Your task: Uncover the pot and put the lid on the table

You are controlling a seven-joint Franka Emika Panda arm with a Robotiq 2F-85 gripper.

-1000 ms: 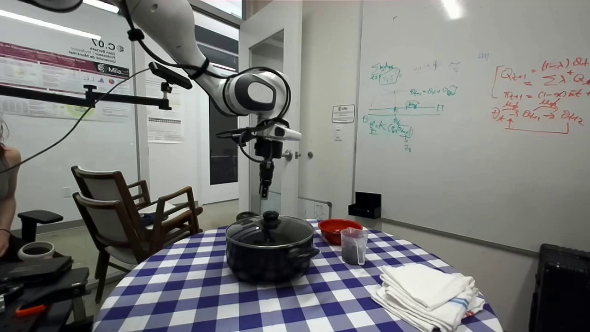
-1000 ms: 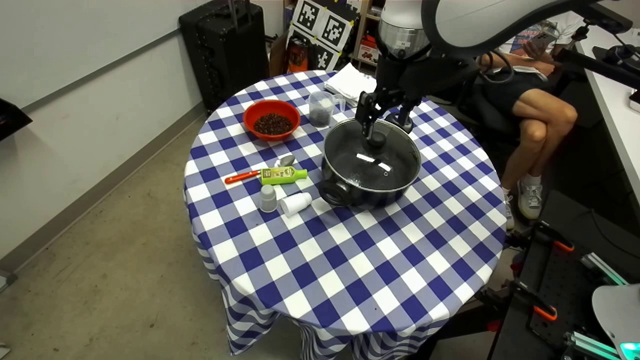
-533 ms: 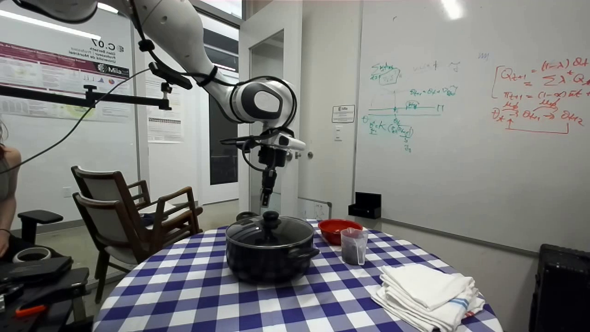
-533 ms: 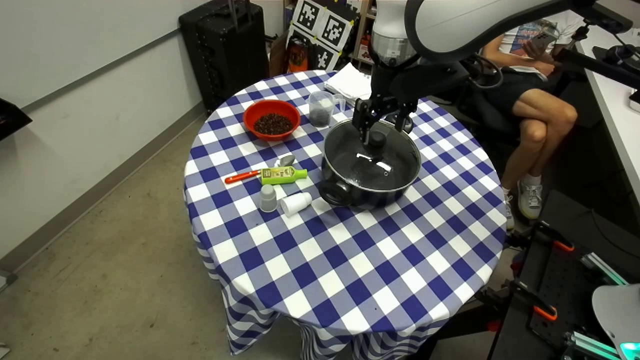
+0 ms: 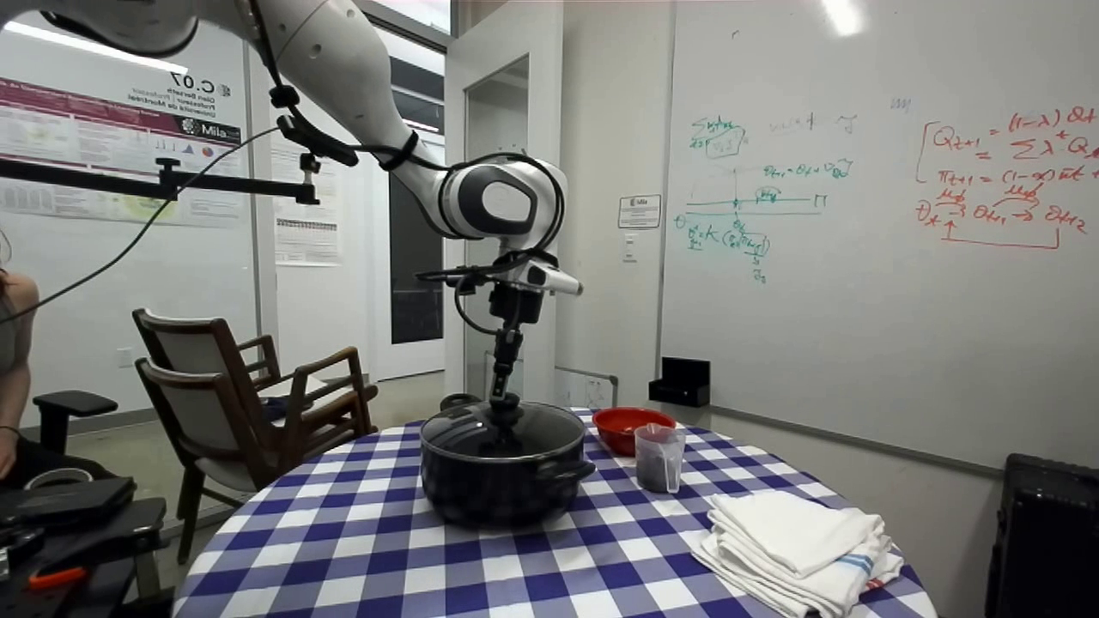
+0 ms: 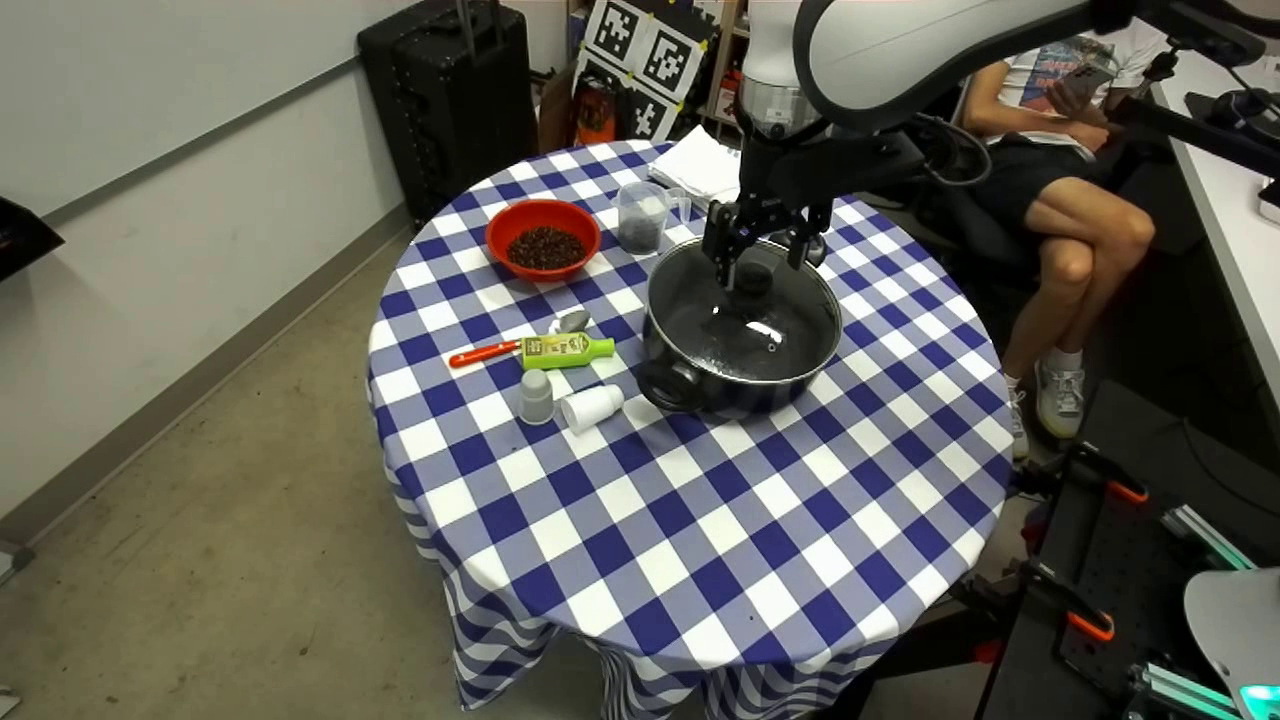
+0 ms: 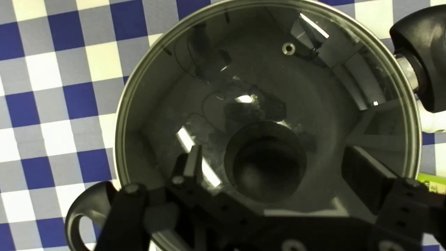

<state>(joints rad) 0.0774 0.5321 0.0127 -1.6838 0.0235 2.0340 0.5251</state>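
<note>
Wrist view: gripper point(image 7: 273, 157) wide, jaws left and right of the knob point(image 7: 270, 167), whether touching I can't tell | lid point(image 7: 306, 94) sitting flat on the black pot point(image 5: 502, 493), pot on the checked table point(image 5: 343, 549) | in an exterior view: clear cup point(image 5: 659, 463) right of the pot, red bowl point(image 5: 614, 431) far right, folded towels point(image 5: 794, 549) near right

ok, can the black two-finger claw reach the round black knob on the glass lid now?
Likely yes: wrist view shows the claw open, fingers flanking the knob, nothing visible blocking them.
</note>
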